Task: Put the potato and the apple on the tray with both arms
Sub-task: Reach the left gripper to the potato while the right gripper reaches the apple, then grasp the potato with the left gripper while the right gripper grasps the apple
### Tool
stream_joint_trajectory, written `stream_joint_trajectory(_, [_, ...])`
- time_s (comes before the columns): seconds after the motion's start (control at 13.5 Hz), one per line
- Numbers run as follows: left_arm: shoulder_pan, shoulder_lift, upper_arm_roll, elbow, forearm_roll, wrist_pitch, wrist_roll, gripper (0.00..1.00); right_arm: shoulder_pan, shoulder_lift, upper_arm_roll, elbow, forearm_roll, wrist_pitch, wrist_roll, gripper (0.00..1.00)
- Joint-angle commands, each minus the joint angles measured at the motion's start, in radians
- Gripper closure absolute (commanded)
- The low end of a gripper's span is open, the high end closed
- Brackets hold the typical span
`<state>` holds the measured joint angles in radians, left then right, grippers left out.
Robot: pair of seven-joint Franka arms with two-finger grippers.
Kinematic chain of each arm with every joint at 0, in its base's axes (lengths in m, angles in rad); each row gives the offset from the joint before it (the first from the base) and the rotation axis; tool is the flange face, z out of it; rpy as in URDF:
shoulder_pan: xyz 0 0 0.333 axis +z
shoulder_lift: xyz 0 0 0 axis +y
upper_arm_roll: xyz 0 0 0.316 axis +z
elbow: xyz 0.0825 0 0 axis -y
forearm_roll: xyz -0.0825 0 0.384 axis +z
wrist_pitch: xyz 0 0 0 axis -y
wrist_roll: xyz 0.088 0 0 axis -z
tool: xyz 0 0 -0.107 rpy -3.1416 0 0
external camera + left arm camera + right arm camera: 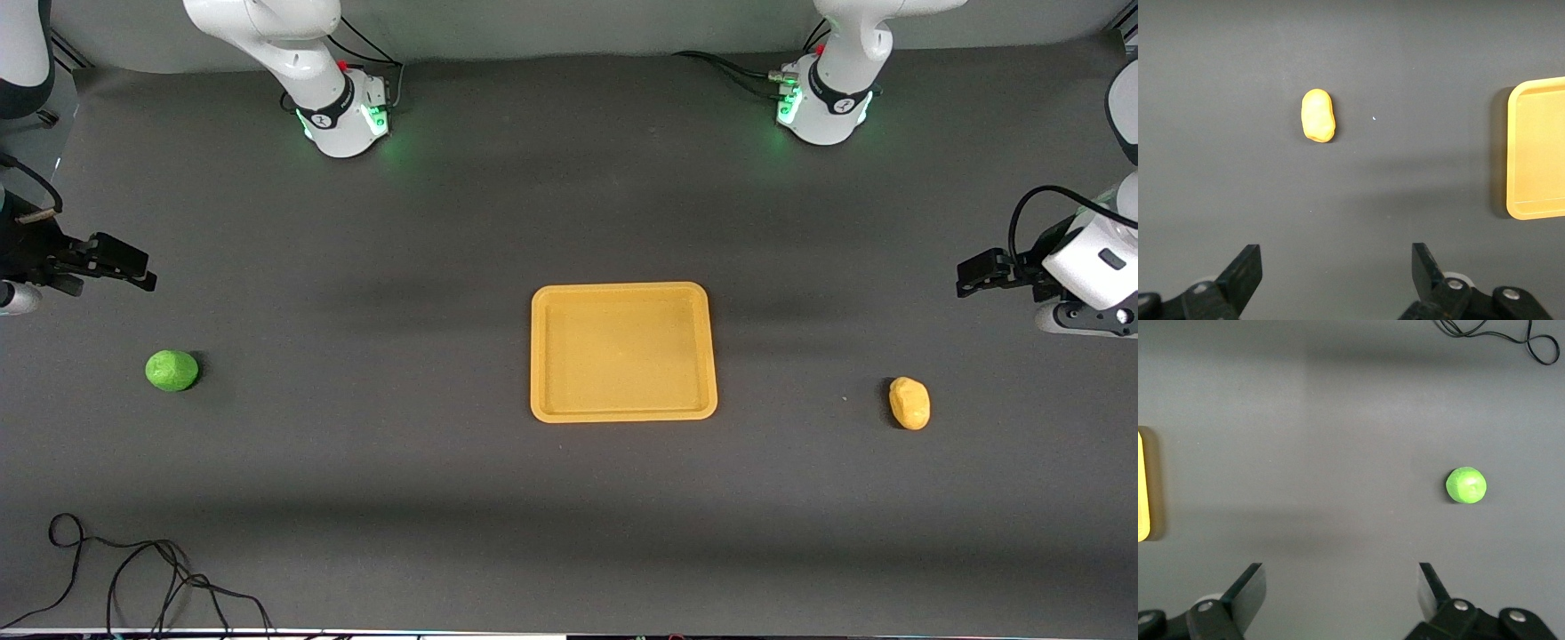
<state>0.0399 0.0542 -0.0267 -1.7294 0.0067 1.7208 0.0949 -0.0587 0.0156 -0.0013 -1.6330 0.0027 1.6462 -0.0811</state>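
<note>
On the bench [569,533] I count one tray [623,292], one potato [909,403], one apple [172,371], one loose black cable [133,578], and four white arms, two of them showing a gripper each.

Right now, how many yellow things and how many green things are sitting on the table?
Yellow-orange: 2, the tray and the potato.
Green: 1, the apple.
Total: 3.
</note>
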Motion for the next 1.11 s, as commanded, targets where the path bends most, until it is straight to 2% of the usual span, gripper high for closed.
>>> stream_joint_trajectory(0.0, [0.001,0.01,0.001,0.007,0.004,-0.015,0.003,0.0,0.016,0.009,-0.009,0.024,-0.006,-0.016,0.023,0.0])
stream_joint_trajectory(0.22, [0.005,0.062,0.002,-0.056,0.024,0.101,0.003,0.01,0.014,0.009,-0.009,0.024,-0.006,-0.014,0.008,0.0])
stream_joint_trajectory(0.37, [0.005,0.194,0.004,-0.036,0.027,0.215,0.009,0.0,0.016,0.007,-0.012,-0.011,0.002,0.006,0.004,0.0])
stream_joint_trajectory(0.44, [0.006,0.258,0.005,-0.012,0.038,0.264,0.022,0.01,0.002,0.007,-0.016,-0.049,0.006,0.061,0.001,0.0])
stream_joint_trajectory(0.67, [0.055,0.416,0.002,0.069,0.033,0.364,0.08,0.0,-0.001,0.012,-0.162,-0.126,0.007,0.162,-0.161,0.0])
stream_joint_trajectory(0.89, [0.06,0.535,0.002,0.102,0.035,0.423,0.085,0.01,-0.001,0.046,-0.325,-0.133,0.007,0.228,-0.352,0.0])
stream_joint_trajectory(1.04, [0.06,0.605,0.002,0.103,0.027,0.515,0.085,0.01,-0.001,0.046,-0.374,-0.133,0.01,0.239,-0.4,0.0])
